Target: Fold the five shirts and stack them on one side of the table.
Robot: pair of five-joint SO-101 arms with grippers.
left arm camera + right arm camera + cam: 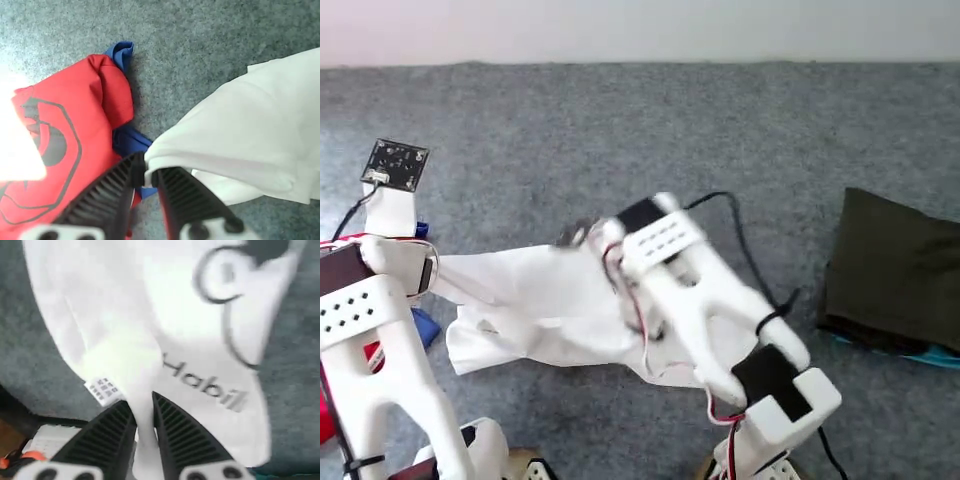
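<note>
White shirt (pixel 550 310) lies crumpled in the middle of the grey surface (pixel 620 130), stretched between the two arms. Left tool (pixel 148 175) is clamped on a folded edge of the white shirt, with cloth pinched between both black ribbed fingers (pixel 185 195). Right tool (pixel 144 415) is clamped on another part of the same shirt, with a strip of white fabric squeezed between its fingers. A small woven label (pixel 102 389) sits just beside that grip, and dark print (pixel 210 385) runs across the cloth nearby. Cannot tell how much of the white shirt is lifted off the surface.

Red shirt (pixel 60 150) with a dark outline graphic lies loose beside the white shirt, on the left arm's side. It is near the white shirt but not touching it. Blue shirt (pixel 122 52) pokes out from under the red one, and a bit of it shows in the gap towards the white shirt.

Dark green shirt (pixel 895 270) is folded and lies well apart from the white shirt, on the right arm's side. It rests on top of a light blue cloth (pixel 930 355) whose edge peeks out below it.
</note>
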